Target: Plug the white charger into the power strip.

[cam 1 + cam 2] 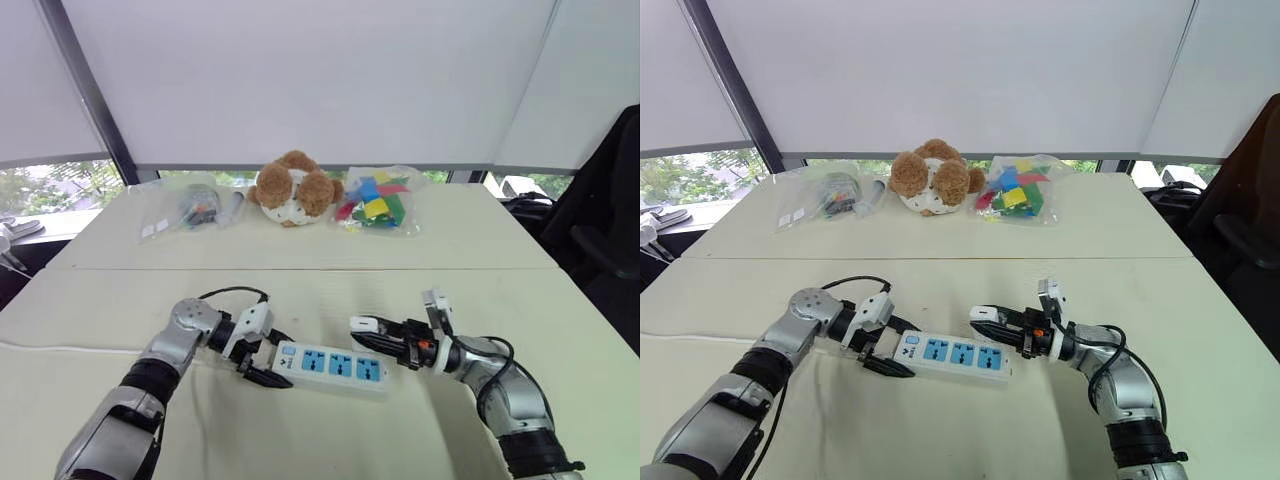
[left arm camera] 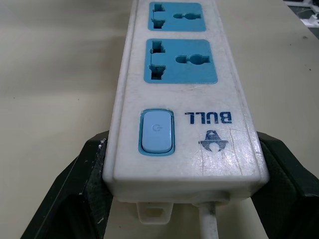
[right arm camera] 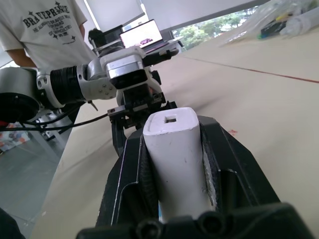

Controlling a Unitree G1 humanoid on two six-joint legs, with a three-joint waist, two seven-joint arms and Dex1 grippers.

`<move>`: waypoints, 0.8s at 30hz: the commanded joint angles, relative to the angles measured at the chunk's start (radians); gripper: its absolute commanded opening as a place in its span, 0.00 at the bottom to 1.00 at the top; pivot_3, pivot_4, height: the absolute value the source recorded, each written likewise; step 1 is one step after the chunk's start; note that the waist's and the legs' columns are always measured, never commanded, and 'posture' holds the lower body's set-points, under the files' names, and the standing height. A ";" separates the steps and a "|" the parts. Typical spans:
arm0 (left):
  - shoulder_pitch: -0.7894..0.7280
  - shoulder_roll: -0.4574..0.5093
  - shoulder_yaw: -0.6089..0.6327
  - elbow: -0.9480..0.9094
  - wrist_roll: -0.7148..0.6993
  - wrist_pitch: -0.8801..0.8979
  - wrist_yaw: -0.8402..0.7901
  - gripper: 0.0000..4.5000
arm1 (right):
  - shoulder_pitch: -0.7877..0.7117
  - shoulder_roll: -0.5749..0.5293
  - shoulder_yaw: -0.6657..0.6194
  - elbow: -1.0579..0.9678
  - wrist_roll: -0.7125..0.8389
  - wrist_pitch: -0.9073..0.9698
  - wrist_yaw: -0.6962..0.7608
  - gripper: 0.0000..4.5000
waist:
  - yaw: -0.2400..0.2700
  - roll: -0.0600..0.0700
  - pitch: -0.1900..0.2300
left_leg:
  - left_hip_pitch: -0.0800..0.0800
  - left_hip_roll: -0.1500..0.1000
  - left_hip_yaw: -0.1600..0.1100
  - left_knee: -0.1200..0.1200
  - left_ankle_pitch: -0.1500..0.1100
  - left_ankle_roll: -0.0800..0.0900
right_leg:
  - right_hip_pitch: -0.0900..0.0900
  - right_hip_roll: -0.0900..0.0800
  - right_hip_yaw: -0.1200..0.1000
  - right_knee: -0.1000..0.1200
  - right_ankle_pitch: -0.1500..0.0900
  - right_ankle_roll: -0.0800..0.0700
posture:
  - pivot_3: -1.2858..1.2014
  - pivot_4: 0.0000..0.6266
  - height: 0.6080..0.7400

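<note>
Strip [image 1: 332, 365] lies flat on the table [image 1: 300, 280], lower ctr of the head view, running left to right w/ three blue sockets facing up. L gripper [image 1: 265, 360] is clamped on its left end (the switch end). In the left wrist view one black finger [image 2: 75, 194] presses each long side of the strip, either side of the blue button [image 2: 157, 132], and the cord leaves that end.

R gripper [image 1: 385, 333], lower right of ctr, has closed around the charger [image 1: 364, 325]. In the right wrist view its white body sits snug between the pads [image 3: 127, 169]. The charger points down, held just above the strip's right end and not in any socket. I can't tell its prongs.

Along the far table edge, upper ctr: plush toy [image 1: 294, 188], bag of coloured blocks [image 1: 375, 200] to its right, and a clear bag [image 1: 190, 208] to its left (contents unclear). Person in a white tee [image 3: 50, 25] stands beyond the table in the right wrist view.
</note>
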 commanded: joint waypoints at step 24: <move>0.024 0.035 -0.013 -0.020 0.014 0.039 -0.037 0.68 | 0.097 -0.005 0.044 0.105 0.013 -0.123 0.012 0.17 | 0.001 -0.003 -0.002 | 0.009 0.000 0.000 -0.003 0.000 0.000 | 0.008 0.000 0.000 -0.002 0.000 0.000 | 0.52 0.24 0.99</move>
